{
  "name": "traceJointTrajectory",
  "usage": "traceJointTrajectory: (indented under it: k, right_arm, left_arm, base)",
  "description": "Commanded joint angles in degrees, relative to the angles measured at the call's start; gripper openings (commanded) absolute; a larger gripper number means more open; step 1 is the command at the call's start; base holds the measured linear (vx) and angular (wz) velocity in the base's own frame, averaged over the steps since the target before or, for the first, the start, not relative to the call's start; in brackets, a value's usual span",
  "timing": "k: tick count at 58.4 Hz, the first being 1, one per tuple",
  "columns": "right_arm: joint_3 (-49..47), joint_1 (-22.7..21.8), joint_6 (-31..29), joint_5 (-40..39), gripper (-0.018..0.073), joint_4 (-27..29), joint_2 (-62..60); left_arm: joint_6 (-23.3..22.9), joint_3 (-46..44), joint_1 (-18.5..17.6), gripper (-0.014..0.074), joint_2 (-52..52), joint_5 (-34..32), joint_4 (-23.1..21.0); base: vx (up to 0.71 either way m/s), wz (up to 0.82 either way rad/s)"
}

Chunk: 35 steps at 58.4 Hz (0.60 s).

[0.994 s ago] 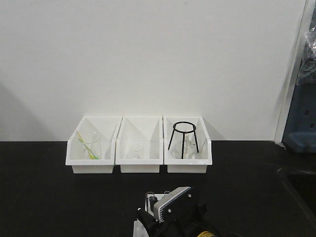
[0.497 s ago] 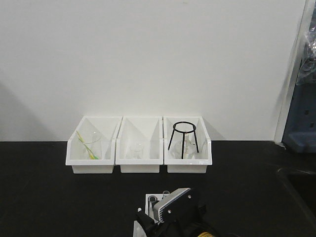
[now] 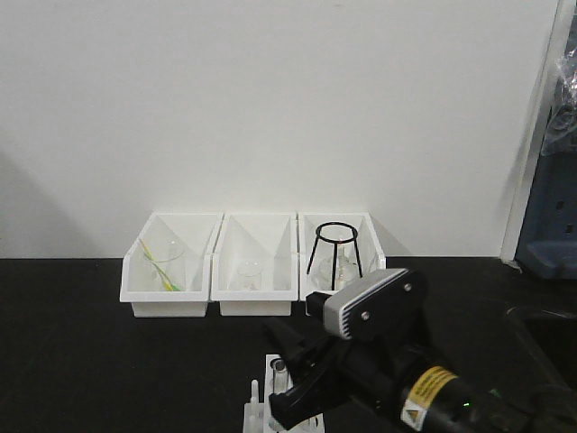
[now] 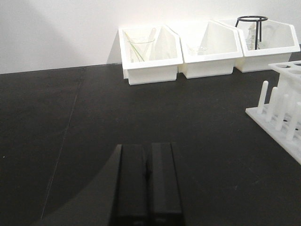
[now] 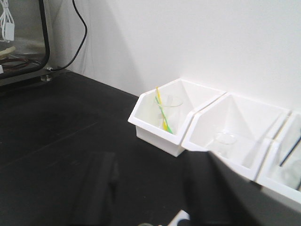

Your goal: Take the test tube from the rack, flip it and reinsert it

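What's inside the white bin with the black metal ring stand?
The black metal tripod stand stands inside the right white bin with some clear glassware; the right arm hides the bin's lower front.

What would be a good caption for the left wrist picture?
Left gripper, fingers shut, low over a black table; white rack at right, three white bins along the wall.
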Motion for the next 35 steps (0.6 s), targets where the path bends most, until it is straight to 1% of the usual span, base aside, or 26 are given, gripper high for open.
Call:
traceJointTrajectory:
  k: [1,3,5,8,11,17,24,35]
  right_arm:
    - [-1.5,-0.2,-0.3,7.0,0.0176,0.0,-9.1]
    - [-1.3,-0.2,-0.3,11.3,0.0071,0.0,-12.2]
    - [-0.8,-0.2,-0.3,14.9,-0.0015,0.0,-14.7]
    - [0.8,-0.2,-0.3,18.0,-0.0017,0.0,-18.2]
    - [4.0,-0.2,-0.3,18.3,-0.0016,0.0,-22.2]
    - [11.8,-0.2,2.4,15.3,-0.0016,0.1,-29.6]
    - [18.8,-0.2,2.3,10.8,-0.0016,0.0,-36.5]
    - [25.1,-0.2,2.3,10.5,-0.0015,0.0,-43.8]
  left_arm:
    - [-0.5,-0.2,0.0,-0.0007,-0.5,-4.5,-0.2]
    - [-0.5,-0.2,0.0,-0.0007,-0.5,-4.5,-0.2]
    - [-0.5,-0.2,0.0,-0.0007,-0.5,-4.5,-0.2]
    - [-0.5,-0.2,0.0,-0.0007,-0.5,-4.5,-0.2]
    - [-0.5,-0.2,0.0,-0.0007,-0.5,-4.5,-0.2]
    - [-0.5,-0.2,0.0,-0.0007,-0.5,-4.5,-0.2]
    - [-0.5,-0.2,0.0,-0.0007,-0.5,-4.5,-0.2]
    - [-0.5,-0.2,0.0,-0.0007,-0.5,-4.5,-0.2]
  base:
    - [0.00,0.00]
    - [0.00,0.00]
    - [0.00,0.00]
    - [0.00,0.00]
    - [0.00,0.00]
    - [0.00,0.00]
    - [0.00,0.00]
    - [0.00,0.00]
